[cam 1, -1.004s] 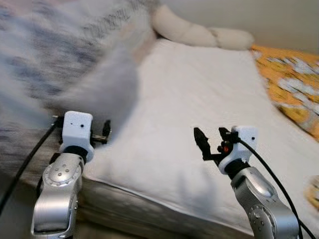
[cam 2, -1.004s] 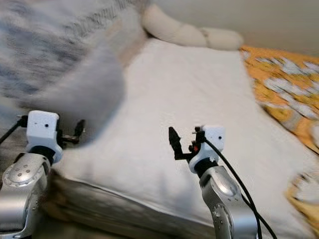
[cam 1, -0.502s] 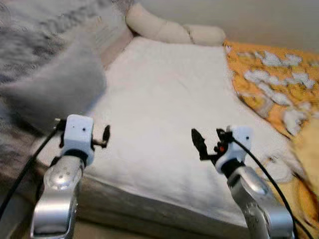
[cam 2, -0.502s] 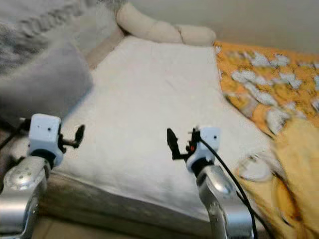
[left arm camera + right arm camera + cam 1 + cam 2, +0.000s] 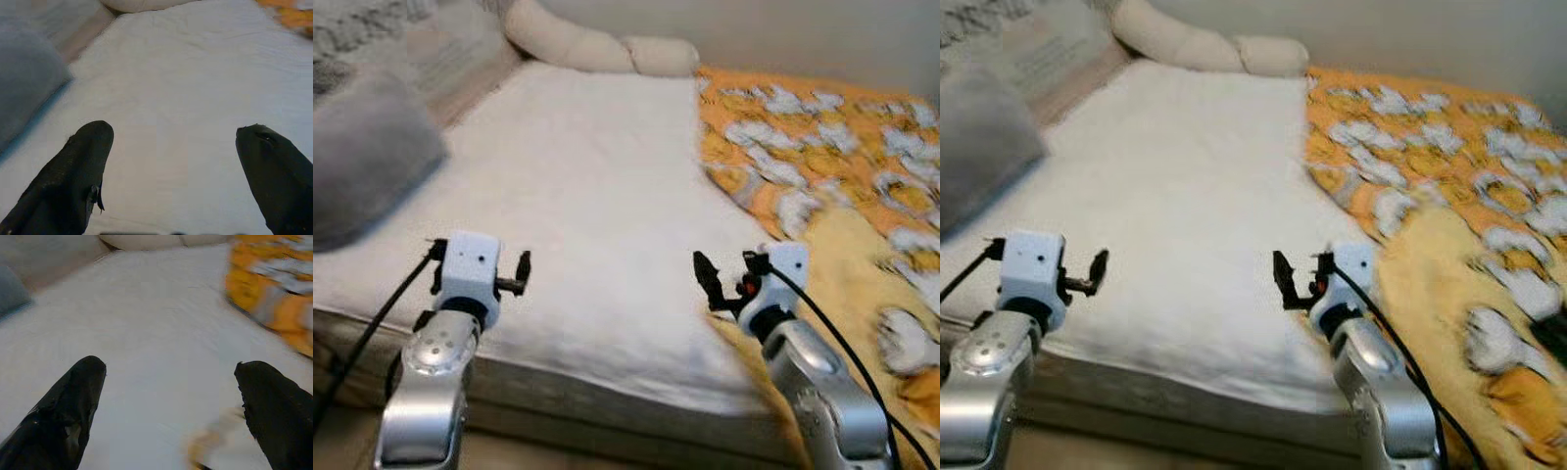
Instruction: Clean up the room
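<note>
A bed with a white sheet [image 5: 587, 176] lies before me. An orange blanket with white patterns [image 5: 822, 166] is rumpled over the bed's right side and hangs past its front edge. A grey pillow [image 5: 362, 157] rests at the left edge. My left gripper [image 5: 480, 259] is open over the sheet's front left part, holding nothing. My right gripper [image 5: 729, 274] is open above the front edge, close to the blanket's border. The wrist views show the left fingers [image 5: 73, 171] and the right fingers [image 5: 68, 401] spread wide over bare sheet.
A long beige bolster [image 5: 597, 49] lies across the head of the bed against the wall [image 5: 803, 29]. The mattress's front side [image 5: 607, 392] runs just below both arms. A grey knitted cover [image 5: 362, 24] shows at the far left.
The camera has swung to the right: the grey pillow has slid to the picture's left and much more orange blanket has come into view. Both grippers keep the same open pose.
</note>
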Motion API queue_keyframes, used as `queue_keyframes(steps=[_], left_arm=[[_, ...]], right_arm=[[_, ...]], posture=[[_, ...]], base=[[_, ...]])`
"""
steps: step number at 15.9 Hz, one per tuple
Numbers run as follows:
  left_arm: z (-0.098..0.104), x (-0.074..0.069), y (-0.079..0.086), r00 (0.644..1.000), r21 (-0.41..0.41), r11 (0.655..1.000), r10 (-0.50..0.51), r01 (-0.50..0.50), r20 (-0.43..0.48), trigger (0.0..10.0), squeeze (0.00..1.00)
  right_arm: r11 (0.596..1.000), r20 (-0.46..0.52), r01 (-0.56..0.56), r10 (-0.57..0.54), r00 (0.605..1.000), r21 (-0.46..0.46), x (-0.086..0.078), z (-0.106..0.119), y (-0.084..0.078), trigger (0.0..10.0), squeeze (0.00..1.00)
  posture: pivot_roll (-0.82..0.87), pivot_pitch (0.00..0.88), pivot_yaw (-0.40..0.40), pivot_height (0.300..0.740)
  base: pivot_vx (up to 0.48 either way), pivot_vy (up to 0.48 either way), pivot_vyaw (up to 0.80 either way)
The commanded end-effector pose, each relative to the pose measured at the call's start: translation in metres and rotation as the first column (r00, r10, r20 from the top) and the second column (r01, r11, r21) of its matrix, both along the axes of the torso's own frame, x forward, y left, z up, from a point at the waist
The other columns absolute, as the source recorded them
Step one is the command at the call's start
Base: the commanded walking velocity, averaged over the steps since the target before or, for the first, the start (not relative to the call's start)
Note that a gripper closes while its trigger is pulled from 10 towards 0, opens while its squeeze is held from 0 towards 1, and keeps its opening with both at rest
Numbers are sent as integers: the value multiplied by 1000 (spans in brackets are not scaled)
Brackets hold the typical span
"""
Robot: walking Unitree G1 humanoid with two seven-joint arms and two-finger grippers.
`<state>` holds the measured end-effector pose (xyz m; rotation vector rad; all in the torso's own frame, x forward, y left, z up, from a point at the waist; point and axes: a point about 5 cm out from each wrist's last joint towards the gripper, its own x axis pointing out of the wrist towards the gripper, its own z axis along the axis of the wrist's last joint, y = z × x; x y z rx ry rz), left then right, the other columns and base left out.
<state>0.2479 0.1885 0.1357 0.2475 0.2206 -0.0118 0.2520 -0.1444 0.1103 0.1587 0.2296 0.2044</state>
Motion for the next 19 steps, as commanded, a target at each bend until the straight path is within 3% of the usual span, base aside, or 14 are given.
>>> queue_keyframes(steps=[1,10,19], left_arm=[[2,3,-4,1000,1,1000,-17,17,18,10000,1000],[-1,5,-12,999,-22,999,-38,39,23,10000,1000],[-6,4,-19,997,-15,997,-72,72,10,10000,1000]], right_arm=[[1000,6,13,-13,1000,-23,3,3,-5,10000,1000],[995,-1,55,-55,998,-88,8,0,-11,10000,1000],[998,-46,-61,60,997,-6,5,-5,-4,10000,1000]], posture=[[-100,0,-30,740],[-101,0,-42,740],[-108,0,-46,740]], base=[[0,-461,0],[0,-453,0],[0,-448,0]])
